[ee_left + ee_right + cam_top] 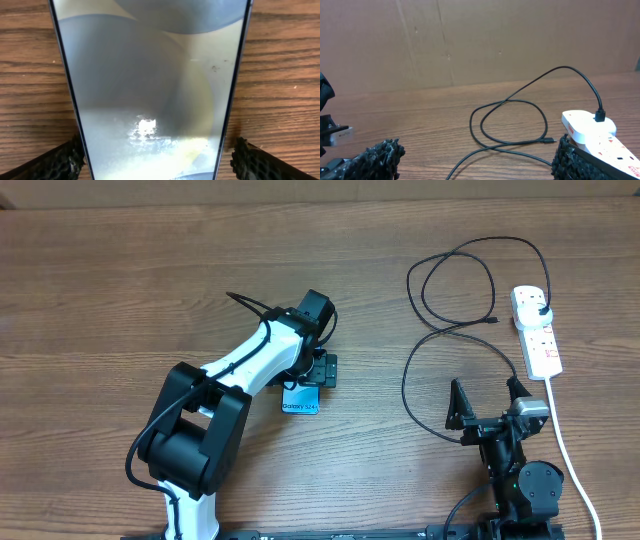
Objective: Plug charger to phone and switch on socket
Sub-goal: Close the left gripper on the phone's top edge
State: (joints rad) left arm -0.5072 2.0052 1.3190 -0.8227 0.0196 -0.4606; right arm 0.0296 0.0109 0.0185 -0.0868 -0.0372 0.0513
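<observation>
My left jaws stand spread to either side of the phone [150, 100], which lies flat on the wooden worktop [120, 270], near its middle. One pad [60, 162] sits against its left edge and the other pad [260, 162] is just off its right edge, so I judge the grasp not yet made. To do it well I would close squarely on the two long edges, low on the frame and off the glossy screen. The pinch should be firm enough that the phone does not twist when a connector is pushed in. I cannot tell which end holds the port, so I would leave both ends free of my pads. From above, my left arm [250, 355] hides most of the phone. My right jaws are wide apart and hold nothing, well above the worktop near the socket [538, 335]. The charger [460, 290] is already plugged into its far end. Its connector [551, 141] lies loose just beside the strip, well apart from the phone. The cable crosses itself in two loops that could drag or snag when the connector is carried over. The strip's thick white cord [565, 440] runs close past my right arm, and a brown board [470, 40] closes off the far side.
</observation>
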